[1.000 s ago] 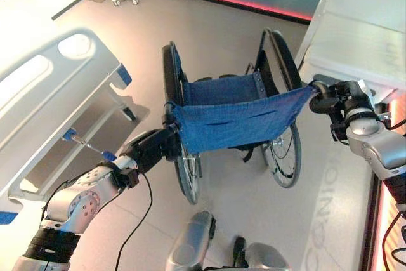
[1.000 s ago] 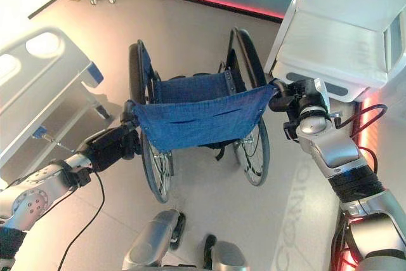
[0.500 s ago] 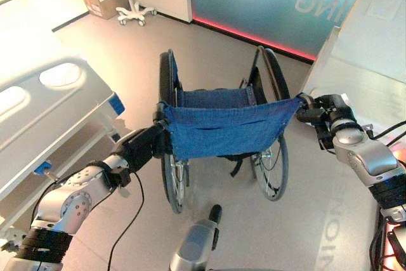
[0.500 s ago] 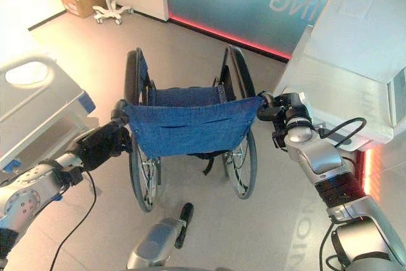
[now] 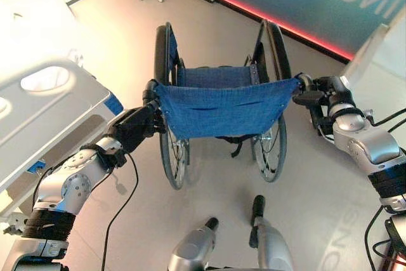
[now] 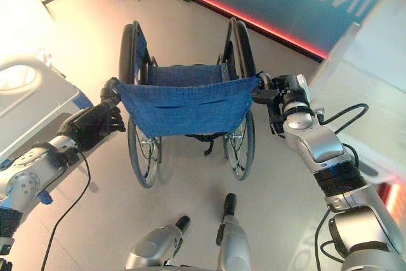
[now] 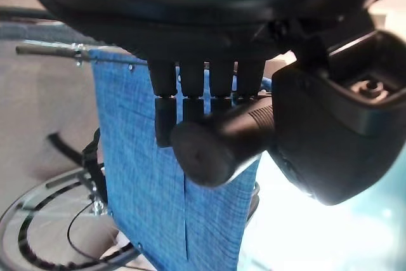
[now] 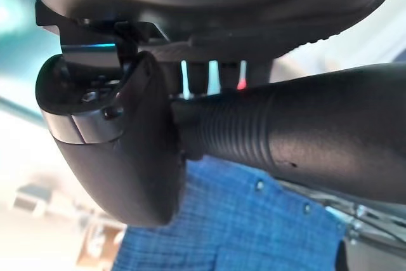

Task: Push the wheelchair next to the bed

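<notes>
So the bed point(image 5: 57, 106) is on my left, its footboard end close to the wheelchair point(image 5: 219, 109), which sits right in front of me on the floor point(image 5: 317, 176). Compared with a second ago the whole view has swung, so that's mostly me walking. The chair looks squarer to me now and it has rolled on a bit alongside the bed's end, so I'd say the push is working but isn't finished. My left robot hand point(image 5: 136, 128) is wrapped round the left push handle point(image 7: 219, 141), fingers and thumb curled tight on it. My right robot hand point(image 6: 282, 96) is clamped on the right push handle point(image 8: 292, 141) the same way. The blue backrest hides part of the seat and the footrests, the bed runs out of view, and I can't tell how much gap is left between wheel and bed.
</notes>
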